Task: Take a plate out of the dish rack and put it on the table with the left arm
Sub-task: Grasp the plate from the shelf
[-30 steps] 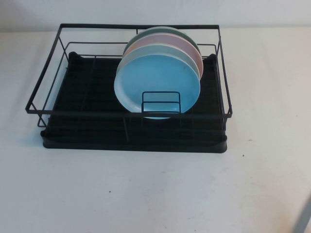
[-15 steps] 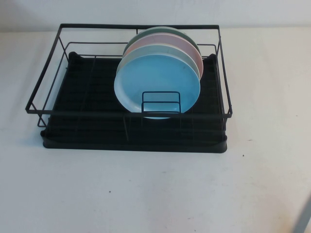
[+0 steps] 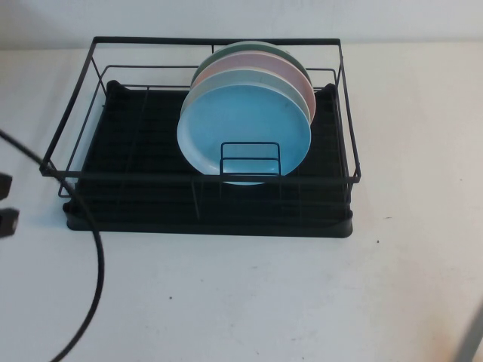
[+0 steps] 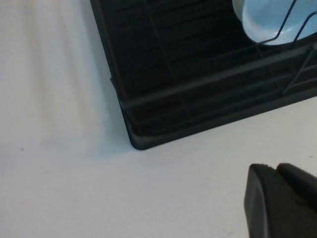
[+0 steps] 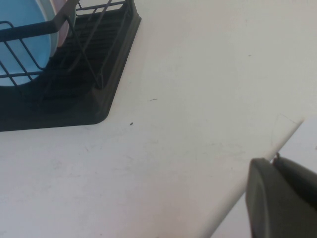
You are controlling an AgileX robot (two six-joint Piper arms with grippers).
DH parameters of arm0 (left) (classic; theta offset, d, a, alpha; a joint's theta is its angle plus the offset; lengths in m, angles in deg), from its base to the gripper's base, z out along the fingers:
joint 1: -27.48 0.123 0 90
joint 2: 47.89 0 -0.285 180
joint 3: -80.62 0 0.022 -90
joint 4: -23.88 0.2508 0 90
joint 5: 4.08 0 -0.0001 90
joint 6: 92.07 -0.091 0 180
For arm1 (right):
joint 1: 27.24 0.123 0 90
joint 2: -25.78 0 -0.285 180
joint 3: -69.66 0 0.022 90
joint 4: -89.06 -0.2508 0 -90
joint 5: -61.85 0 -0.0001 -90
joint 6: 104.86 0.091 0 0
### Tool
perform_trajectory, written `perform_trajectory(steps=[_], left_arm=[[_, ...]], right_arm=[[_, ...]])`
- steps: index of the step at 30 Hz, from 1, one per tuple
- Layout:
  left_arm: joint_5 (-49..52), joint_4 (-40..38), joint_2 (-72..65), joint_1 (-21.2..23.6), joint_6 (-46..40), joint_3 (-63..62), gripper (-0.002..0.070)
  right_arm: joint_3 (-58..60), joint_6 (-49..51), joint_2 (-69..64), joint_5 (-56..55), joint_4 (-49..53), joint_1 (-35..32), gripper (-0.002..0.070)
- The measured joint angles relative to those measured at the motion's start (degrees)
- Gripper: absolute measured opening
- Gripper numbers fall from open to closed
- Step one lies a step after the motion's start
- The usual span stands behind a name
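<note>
The sky-blue plate [image 3: 245,128] stands on edge in the black wire dish rack [image 3: 113,177], frontmost of several plates, behind the small wire loop divider [image 3: 250,144]. Black parts of my left arm [image 3: 5,222] show at the left edge of the high view, beside the rack's front left corner, with the black cable [image 3: 96,264] trailing over the white table [image 3: 249,294]. My left gripper [image 4: 275,167] is shut and empty above the table near the rack's corner [image 4: 136,141]; the plate [image 4: 277,20] is far from it. My right gripper [image 5: 274,159] is shut and empty near the table's front right edge.
A pale mint-white plate [image 3: 189,94], a pink plate [image 3: 300,84] and a green plate [image 3: 256,47] stand behind the blue one. The rack's front right corner [image 5: 99,116] and the table edge [image 5: 277,139] show in the right wrist view. A grey strip [image 3: 472,339] crosses the high view's lower right corner.
My left arm and its cable have come into the high view at the left edge. The rack and plates have not moved.
</note>
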Motion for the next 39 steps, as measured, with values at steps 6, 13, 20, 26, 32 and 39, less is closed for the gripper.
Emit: perform_trajectory(steps=[6, 13, 20, 26, 32, 39], left_arm=[[0.7, -0.7, -13.7, -2.0, -8.5, -11.2, -0.0003], [0.1, 1.1, -28.0, -10.0, -18.9, -22.2, 0.0042], [-6.6, 1.2, -39.1, -15.1, -28.2, -27.6, 0.0456], [-16.1, -6.3, -44.1, -17.2, -39.6, -27.8, 0.0526], [-18.8, -19.5, -47.0, -17.7, -60.0, -27.8, 0.0459], [-22.8, -27.7, -50.2, -17.7, -67.7, -27.9, 0.0407]], right_arm=[[0.0, 0.0, 0.0, 0.0, 0.0, 0.0, -0.002], [0.0, 0.0, 0.0, 0.0, 0.0, 0.0, -0.002], [0.0, 0.0, 0.0, 0.0, 0.0, 0.0, -0.002], [0.0, 0.0, 0.0, 0.0, 0.0, 0.0, -0.002], [0.0, 0.0, 0.0, 0.0, 0.0, 0.0, -0.002], [0.0, 0.0, 0.0, 0.0, 0.0, 0.0, -0.002]])
